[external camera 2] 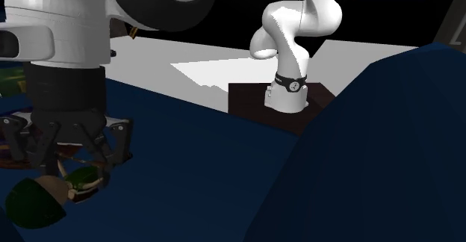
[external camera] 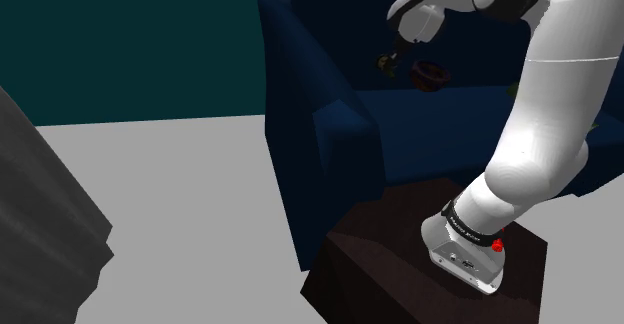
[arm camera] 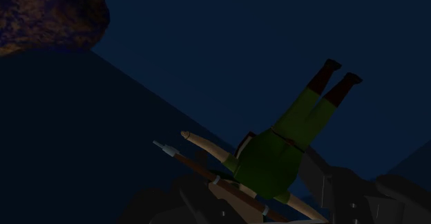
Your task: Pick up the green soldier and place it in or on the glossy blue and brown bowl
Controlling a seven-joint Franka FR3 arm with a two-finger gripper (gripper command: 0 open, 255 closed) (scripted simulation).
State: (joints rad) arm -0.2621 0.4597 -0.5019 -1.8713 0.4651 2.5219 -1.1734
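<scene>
Since the soldier [arm camera: 276, 153] sits clamped in the gripper [arm camera: 266, 196], fingers closed on its upper body and legs sticking out away from the hand, I'd say the pick is done and this is the carry. It's held up over the sofa [external camera: 340, 142] seat, with the bowl [external camera: 430, 74] near. Next move, I reckon: shift across until it's over the bowl, lower, let go.

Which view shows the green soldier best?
The wrist view: the green soldier is close, with legs and long weapon clear. The shoulder view shows it tiny at the gripper; the second exterior view, dim green parts.
</scene>
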